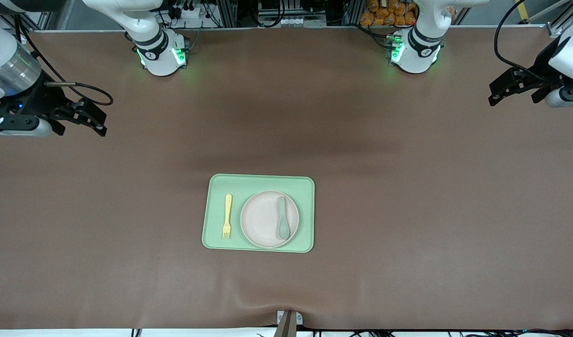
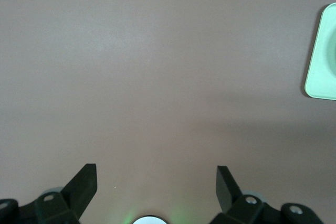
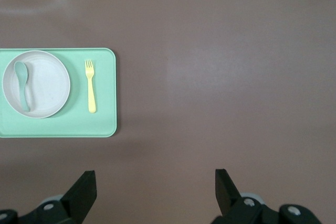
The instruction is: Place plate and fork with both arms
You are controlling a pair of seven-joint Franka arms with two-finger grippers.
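Sitting on the green tray (image 1: 258, 182), lower centre of the front frame: the plate (image 1: 263, 220) and the fork (image 1: 227, 216), both flat. The fork lies on bare tray just beside the plate, toward the right arm's end of the worktop (image 1: 408, 187), tines pointing to the front camera, not touching the plate. A grey-green spoon (image 1: 282, 224) rests inside the plate, along the side toward the left arm's end, bowl end nearer the front camera.

Right tool (image 1: 87, 117) is at the upper left edge of the front frame, up over bare worktop, well apart from the tray. Fingers apart, nothing between them. The right wrist view confirms it: both fingertips (image 3: 84, 190) show at the bottom of that frame with a wide gap and only brown worktop in it. The tray (image 3: 102, 124), plate (image 3: 44, 85), fork (image 3: 91, 85) and spoon (image 3: 22, 90) all sit in that frame's left half.

Left tool (image 1: 501, 91) is at the upper right edge of the front frame, also over bare worktop, well apart from the tray. Fingers apart, holding nothing. In the left wrist view the fingertips (image 2: 84, 187) are spread at the bottom of the frame, and only a corner of the tray (image 2: 320, 66) shows at the right edge.

The left arm waits out at its end of the worktop; the right arm is still moving at the other.
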